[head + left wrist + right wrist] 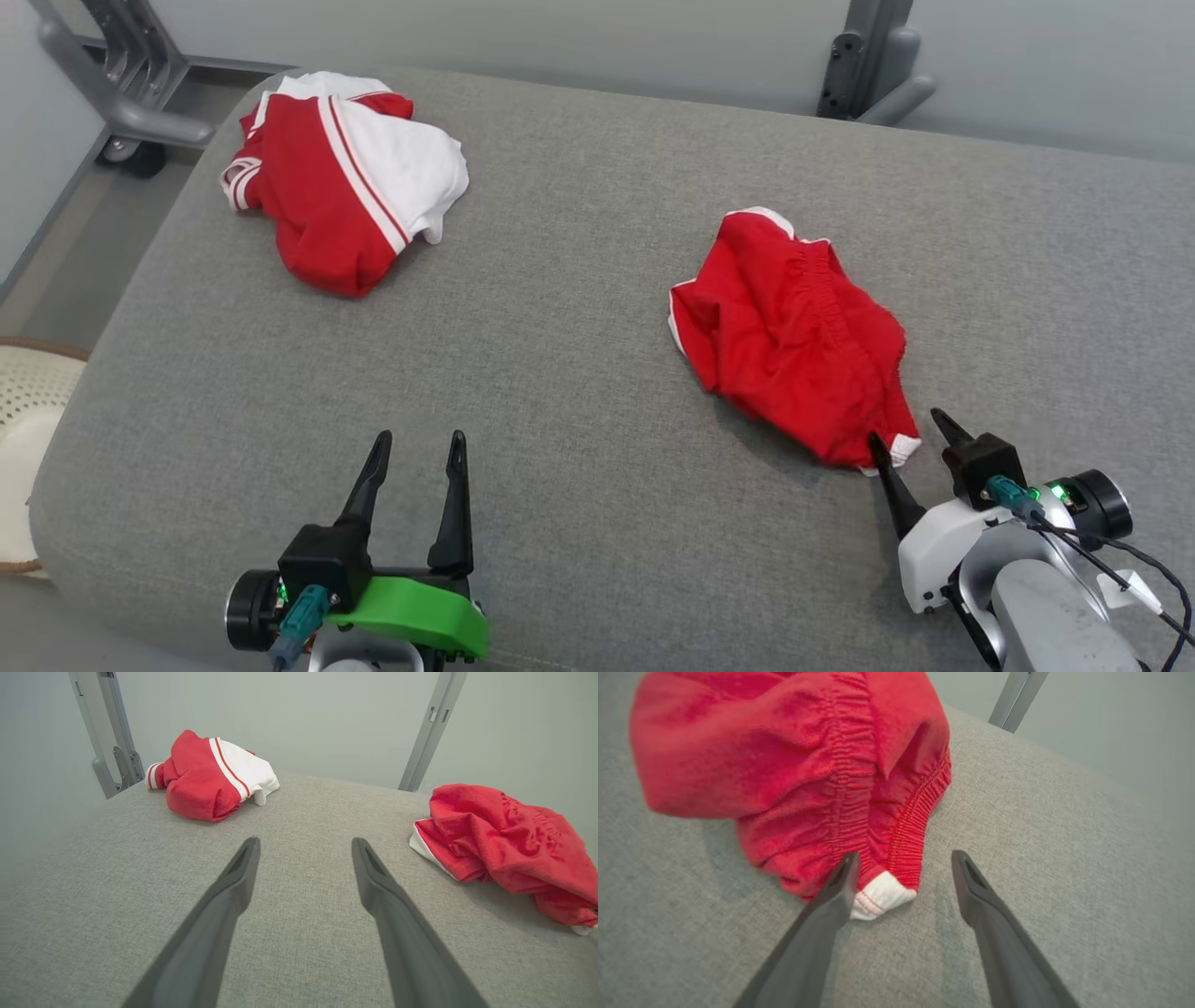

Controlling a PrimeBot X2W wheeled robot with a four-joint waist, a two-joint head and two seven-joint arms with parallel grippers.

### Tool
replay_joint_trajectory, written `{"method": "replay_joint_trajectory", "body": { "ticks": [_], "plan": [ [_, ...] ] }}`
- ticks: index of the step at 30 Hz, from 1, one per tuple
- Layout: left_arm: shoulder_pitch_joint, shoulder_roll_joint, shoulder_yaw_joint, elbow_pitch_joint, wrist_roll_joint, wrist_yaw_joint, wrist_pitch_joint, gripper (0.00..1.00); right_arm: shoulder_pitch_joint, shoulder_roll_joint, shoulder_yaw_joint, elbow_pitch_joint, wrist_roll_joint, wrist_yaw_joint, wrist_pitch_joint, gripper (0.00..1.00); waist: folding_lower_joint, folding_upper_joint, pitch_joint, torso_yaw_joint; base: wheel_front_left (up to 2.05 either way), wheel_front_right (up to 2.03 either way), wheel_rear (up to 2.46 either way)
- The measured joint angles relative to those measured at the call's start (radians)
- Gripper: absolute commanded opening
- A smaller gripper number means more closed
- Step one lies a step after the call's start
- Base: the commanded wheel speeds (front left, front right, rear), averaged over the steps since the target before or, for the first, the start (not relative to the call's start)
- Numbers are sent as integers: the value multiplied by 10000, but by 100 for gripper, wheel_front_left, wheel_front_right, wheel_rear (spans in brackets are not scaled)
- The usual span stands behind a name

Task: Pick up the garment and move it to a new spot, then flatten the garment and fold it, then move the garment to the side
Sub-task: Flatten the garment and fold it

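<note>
A crumpled red garment (794, 336) with an elastic waistband and white trim lies on the grey cushioned surface (579, 373), right of centre. It also shows in the left wrist view as the red garment (504, 844) and fills the upper left of the right wrist view as the red garment (794, 765). My right gripper (910, 429) is open at its near corner, the white trim corner (882, 898) lying between the fingers beside the left one. My left gripper (417, 446) stands open near the front edge, with nothing between its fingers (303, 844).
A second red and white garment (341, 177) lies bunched at the far left corner, also seen as a red and white bundle (212, 777). Grey metal frame posts (868, 65) stand behind the surface. A pale woven basket (23, 411) sits on the floor at left.
</note>
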Motion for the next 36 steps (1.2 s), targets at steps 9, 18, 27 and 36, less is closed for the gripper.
{"method": "replay_joint_trajectory", "body": {
  "ticks": [9,18,27,36],
  "plan": [
    [-22,0,4,-33,-69,111,0,100,-188,-194,909,255,782,-4,-35,100,0,0,373,413,0,0,0],
    [-68,-2,-42,-81,-153,153,0,100,-231,-109,1522,631,1697,-4,-82,0,0,0,333,280,0,0,0],
    [-55,-4,42,-35,-119,140,0,100,-155,203,2017,-1072,2966,-2,-15,0,0,0,1,42,0,0,0],
    [100,-2,148,84,136,27,0,100,-188,360,2533,-4011,4671,-2,-15,0,0,0,-612,-227,0,0,0]
  ]
}}
